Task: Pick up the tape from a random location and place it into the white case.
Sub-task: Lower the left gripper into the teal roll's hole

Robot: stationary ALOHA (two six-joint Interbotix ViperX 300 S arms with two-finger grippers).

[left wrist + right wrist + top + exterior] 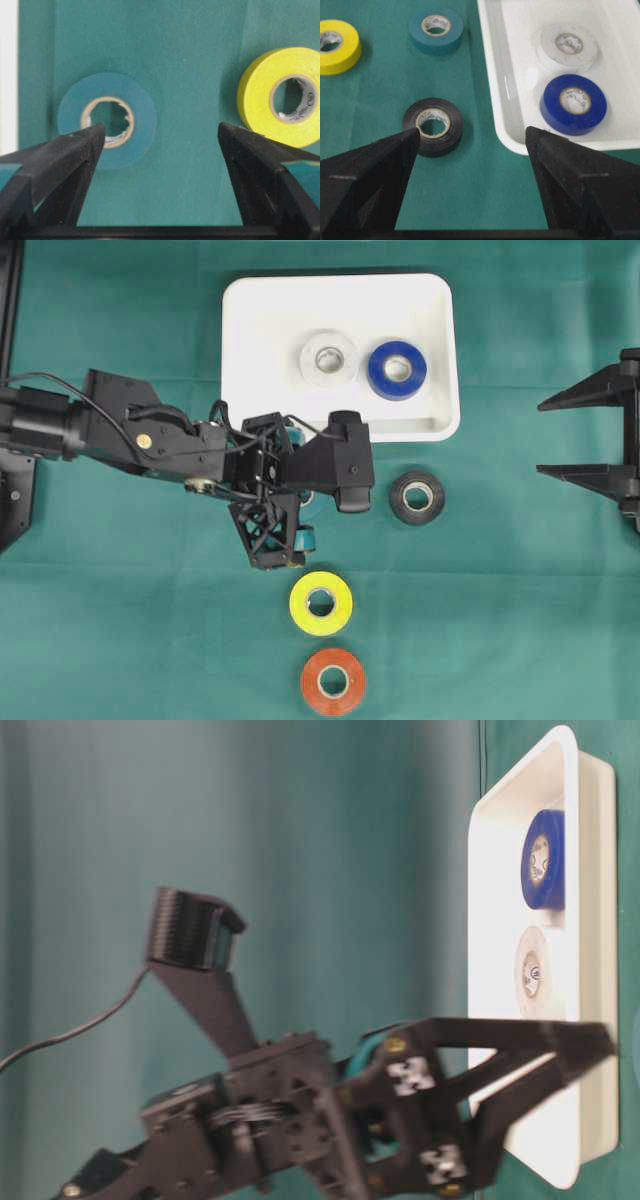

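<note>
A teal tape roll lies flat on the green cloth below my left gripper, which is open and holds nothing. The roll sits under the left fingertip, not centred between the jaws. From overhead the arm covers most of this roll. The white case at the back holds a white roll and a blue roll. My right gripper hangs open and empty at the right edge, facing a black roll and the case's rim.
A yellow roll and an orange roll lie in front of the left gripper. The black roll sits just before the case's front right corner. The yellow roll shows beyond the right finger.
</note>
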